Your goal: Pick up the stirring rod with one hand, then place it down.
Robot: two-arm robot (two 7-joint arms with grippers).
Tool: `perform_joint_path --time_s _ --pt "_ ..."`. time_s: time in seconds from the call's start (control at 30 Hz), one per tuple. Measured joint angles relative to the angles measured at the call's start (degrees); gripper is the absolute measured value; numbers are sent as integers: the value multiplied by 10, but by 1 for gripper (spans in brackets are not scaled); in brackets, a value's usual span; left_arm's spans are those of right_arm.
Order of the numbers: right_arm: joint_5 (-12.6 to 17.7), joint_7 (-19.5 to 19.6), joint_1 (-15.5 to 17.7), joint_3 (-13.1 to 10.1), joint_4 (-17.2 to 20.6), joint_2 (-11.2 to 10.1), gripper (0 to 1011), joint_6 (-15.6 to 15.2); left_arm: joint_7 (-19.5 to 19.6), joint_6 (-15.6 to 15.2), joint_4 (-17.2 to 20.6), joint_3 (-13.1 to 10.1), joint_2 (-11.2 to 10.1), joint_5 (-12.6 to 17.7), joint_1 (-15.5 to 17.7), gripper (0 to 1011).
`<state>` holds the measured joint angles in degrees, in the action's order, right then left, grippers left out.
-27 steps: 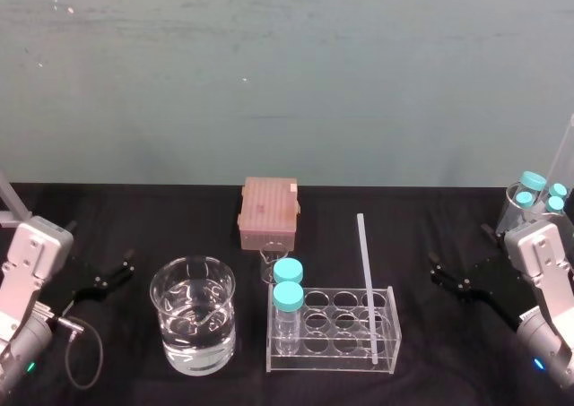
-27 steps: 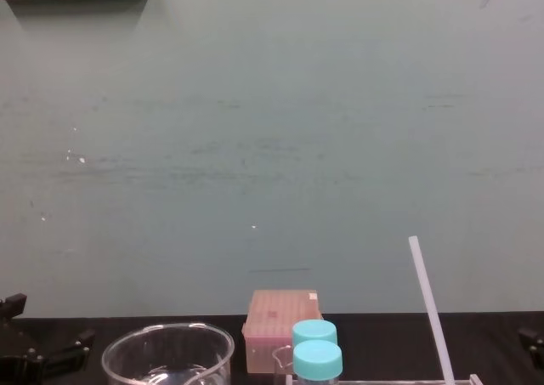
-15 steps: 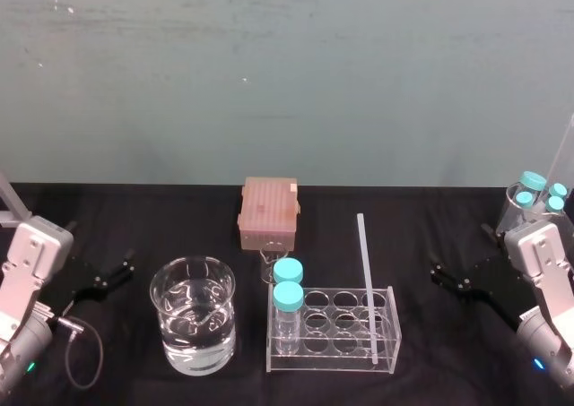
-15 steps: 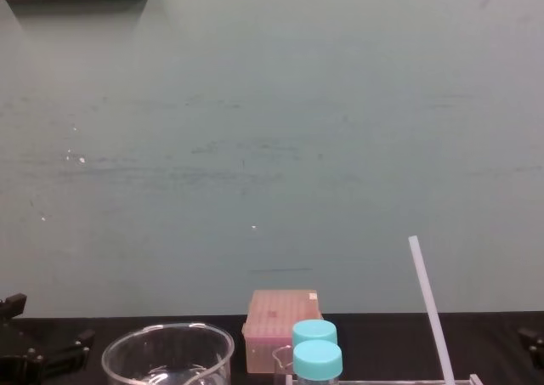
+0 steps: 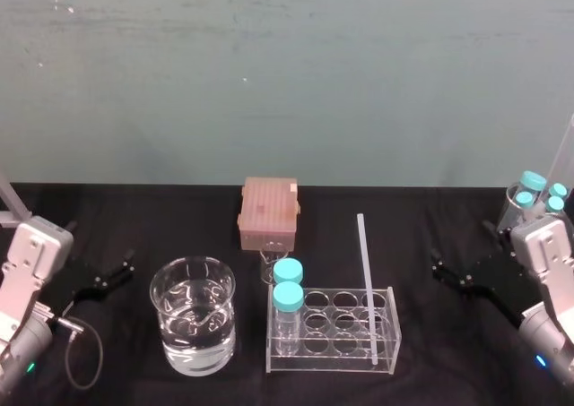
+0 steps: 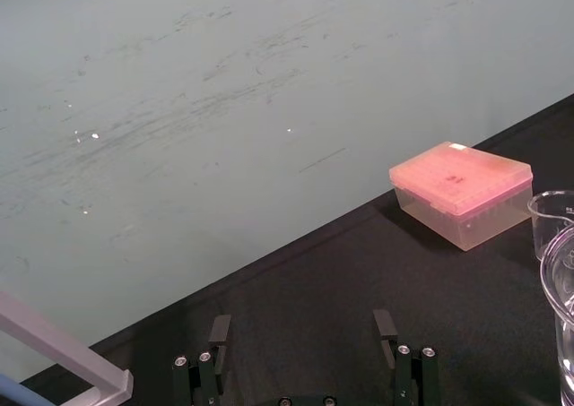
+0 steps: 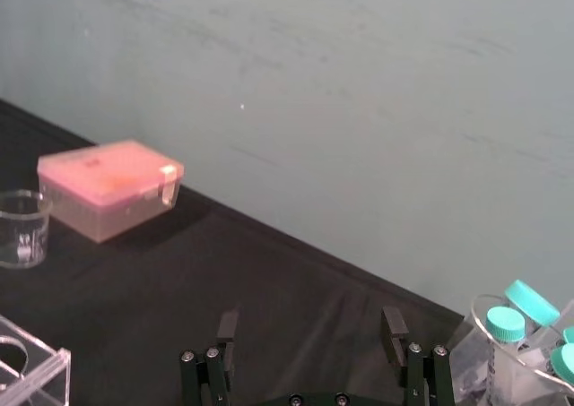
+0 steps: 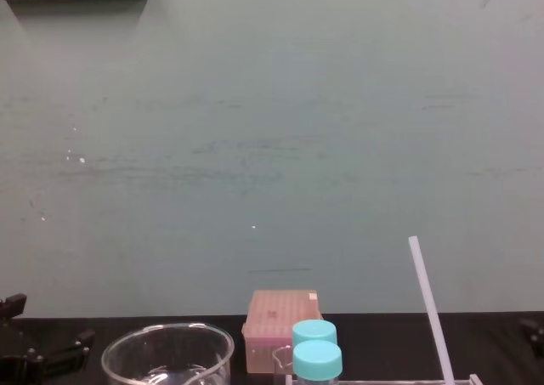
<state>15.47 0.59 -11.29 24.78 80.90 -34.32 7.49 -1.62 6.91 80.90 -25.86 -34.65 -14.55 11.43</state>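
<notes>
One change: R hand (image 7: 309, 325) shifted slightly; stirring rod (image 5: 366, 280) unmoved.

Even, flat light; soft shadows; slight glare on beaker (image 5: 182, 341) glass.

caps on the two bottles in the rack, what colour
Turquoise blue caps, clearest in the head view.

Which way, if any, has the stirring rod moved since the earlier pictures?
No. The stirring rod stands in the same slot of the clear rack, its top unchanged against the pink box.
</notes>
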Motion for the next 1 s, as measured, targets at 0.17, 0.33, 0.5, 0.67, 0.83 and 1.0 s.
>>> perform_joint_path --time_s 0.17,0.33,0.5,0.67,0.83,1.0 --pt "34 -28 -4 -24 12 7 1003 1 0 0 0 0 0 0 0 1005" --pt "113 -82 -6 -62 55 7 1003 -34 0 0 0 0 0 0 0 1005" --pt "212 -155 -6 -99 106 -7 1003 -114 0 0 0 0 0 0 0 1005" --pt "319 -231 -15 -131 136 -31 1003 -206 0 0 0 0 0 0 0 1005" --pt "381 -289 -26 -130 143 -60 1003 -270 0 0 0 0 0 0 0 1005" --pt "390 -351 -50 -90 143 -104 1003 -325 0 0 0 0 0 0 0 1005"
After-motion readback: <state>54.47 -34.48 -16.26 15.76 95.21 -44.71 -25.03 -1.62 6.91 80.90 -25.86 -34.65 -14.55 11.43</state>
